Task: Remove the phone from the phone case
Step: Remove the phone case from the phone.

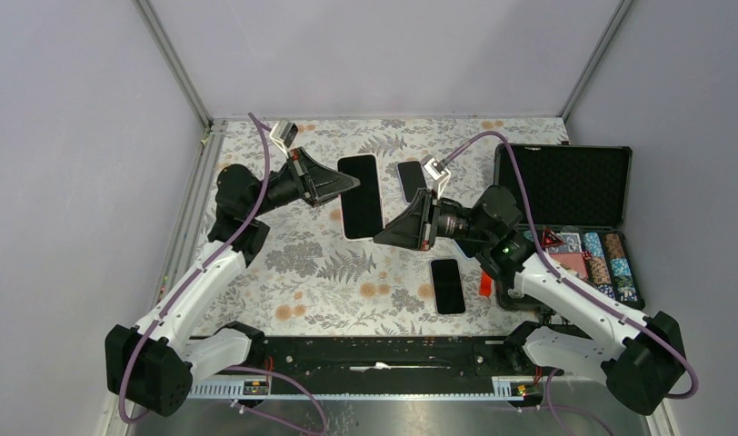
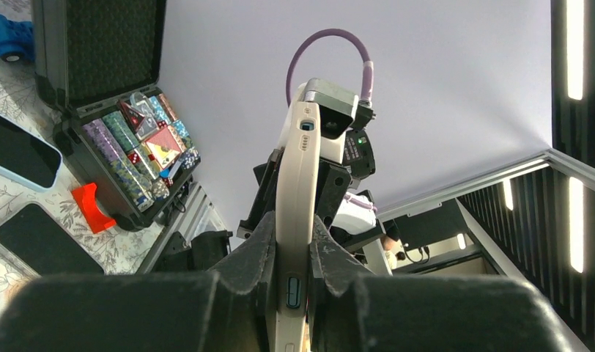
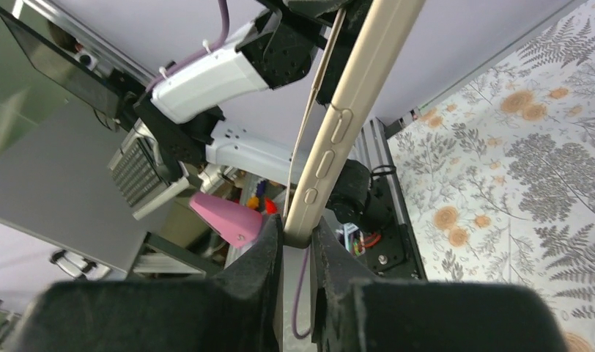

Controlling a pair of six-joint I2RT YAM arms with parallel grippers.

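The phone (image 1: 361, 195) sits inside its pale phone case (image 3: 344, 110) and hangs above the flowered surface (image 1: 311, 272), in the middle of the overhead view, carried between the two arms. The left tool (image 1: 345, 184) is pressed together on its upper left edge, and the right tool (image 1: 382, 235) pinches its lower right corner. In each wrist view the thin side of the case, with its buttons, stands between the dark fingers (image 2: 254, 253). Near the top of the right wrist view a thin layer seems to stand a little away from the beige side, so perhaps the separating is begun, but I cannot tell which layer is the phone. I judge the phone to be stiff and rather heavy for its size, with smooth glass that slips easily and may crack if it falls. The case is probably softer and will bend at the rim. A good hold, I think, is one tool on the case rim at a corner, peeling it back, while the other takes the phone by its long edges, not by the glass face.
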